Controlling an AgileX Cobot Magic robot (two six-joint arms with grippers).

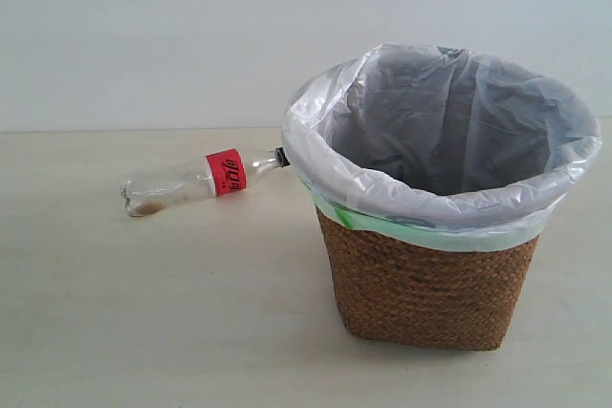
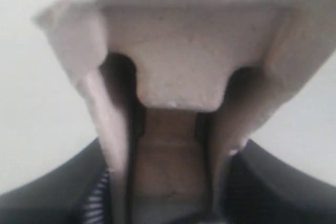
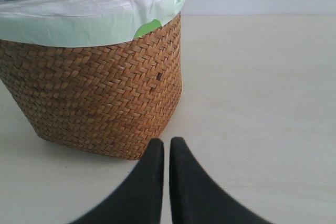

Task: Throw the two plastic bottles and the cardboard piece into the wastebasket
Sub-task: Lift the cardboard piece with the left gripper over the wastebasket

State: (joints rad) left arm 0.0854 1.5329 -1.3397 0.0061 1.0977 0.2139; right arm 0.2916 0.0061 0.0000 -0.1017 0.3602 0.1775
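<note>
Evidently held: cardboard piece [image 2: 178,72], pinched between left fingers [image 2: 283,182].
Right fingers [image 3: 149,182]: pressed together, empty, beside wastebasket [image 3: 100,98].
Step needed: release squarely over the mouth, clear of rim.

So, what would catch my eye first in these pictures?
The big woven wastebasket with its white liner stands right of centre on the pale table in the exterior view. A clear red-labelled bottle lies on its side just left of it, cap towards the liner. In the left wrist view, the grey-brown cardboard piece fills the picture, clamped between dark jaws.
</note>
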